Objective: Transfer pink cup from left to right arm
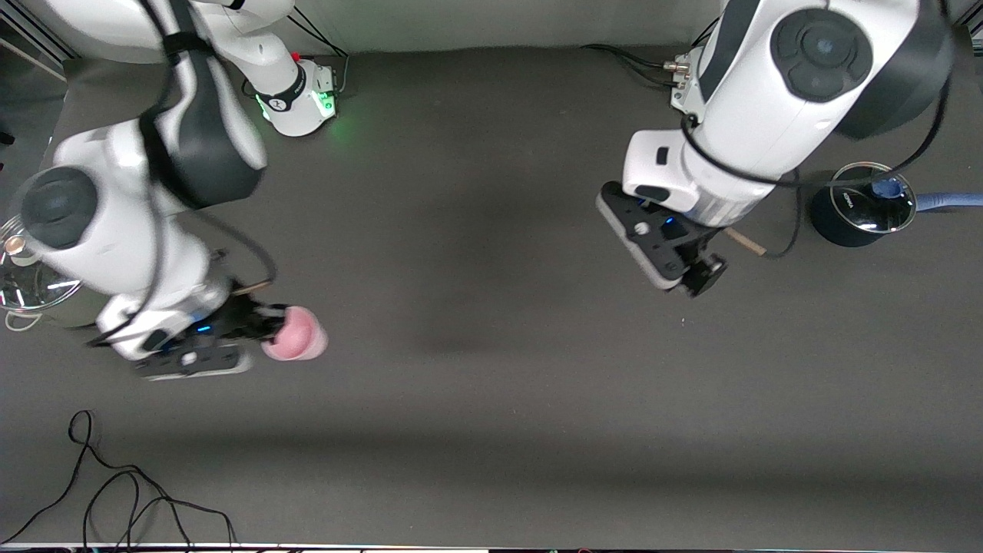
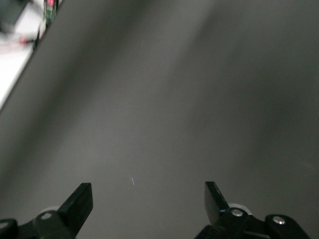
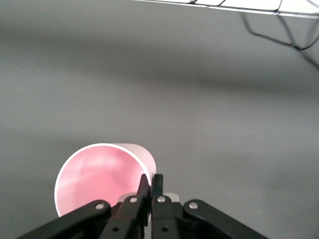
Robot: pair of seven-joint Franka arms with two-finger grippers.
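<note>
While my right gripper pinches the rim of the pink cup, one finger inside and one outside, the cup hangs tipped on its side over the table at the right arm's end. In the right wrist view the fingers are pressed together on the cup wall. My left gripper is spread wide with nothing between its fingers, over bare table well apart from the cup, toward the left arm's end. A dark blue saucepan with a glass lid sits still farther from the cup. A glass-lidded pot stands near the cup, at the table edge.
</note>
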